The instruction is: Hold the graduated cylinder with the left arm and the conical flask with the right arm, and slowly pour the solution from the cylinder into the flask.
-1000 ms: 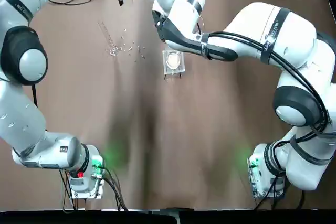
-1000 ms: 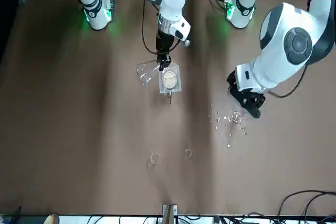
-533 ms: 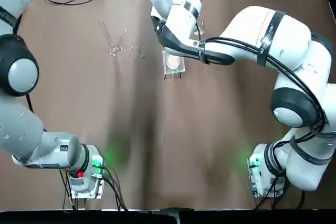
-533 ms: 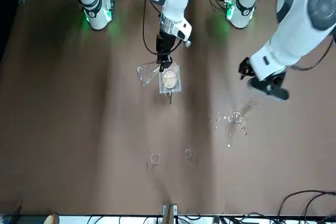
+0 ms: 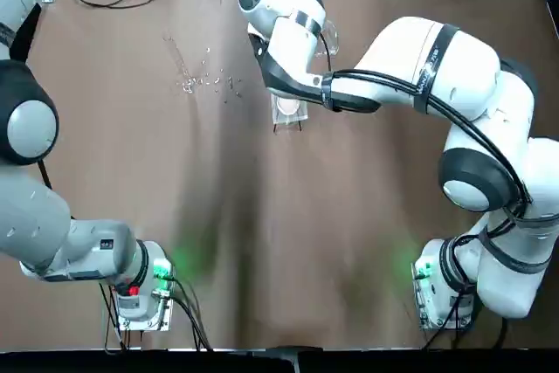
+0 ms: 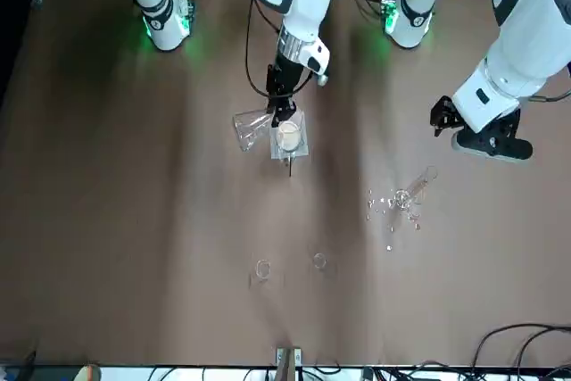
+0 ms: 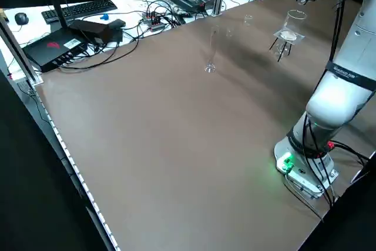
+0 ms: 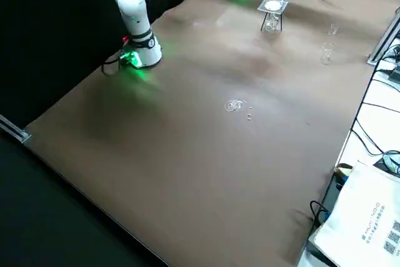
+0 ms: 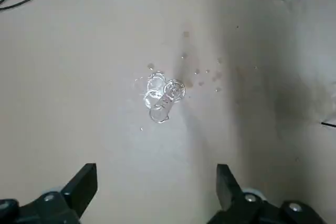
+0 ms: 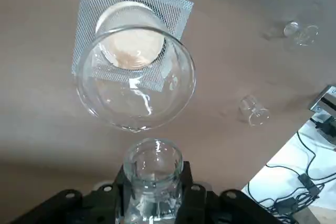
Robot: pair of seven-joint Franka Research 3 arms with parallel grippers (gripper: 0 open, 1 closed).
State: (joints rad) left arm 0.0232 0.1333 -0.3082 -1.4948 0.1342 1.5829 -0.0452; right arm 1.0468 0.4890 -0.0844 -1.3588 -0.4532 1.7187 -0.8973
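Note:
The graduated cylinder (image 6: 416,186) stands upright on its foot, ungripped, with tiny glass bits around it; it also shows as a thin tube (image 7: 210,50) from the side. My left gripper (image 6: 482,136) hangs raised and clear of it, toward my left. In the left wrist view my left gripper (image 9: 156,187) is open and empty, the cylinder (image 9: 160,98) seen end-on beyond it. My right gripper (image 6: 281,106) is shut on the neck of the conical flask (image 6: 249,128), which is tipped on its side. In the right wrist view the flask (image 10: 134,85) hangs in front of the beaker.
A short beaker on a white square stand (image 6: 289,138) sits right beside the flask; its mesh (image 10: 173,9) shows behind it. Two tiny glass cups (image 6: 262,269) (image 6: 319,261) stand farther out. Cables, a keyboard and boxes (image 7: 88,13) line the far table edge.
My left gripper has pulled up and away from the cylinder, toward my left side; the cylinder stays put. The right arm has shifted slightly, the flask still held over the stand.

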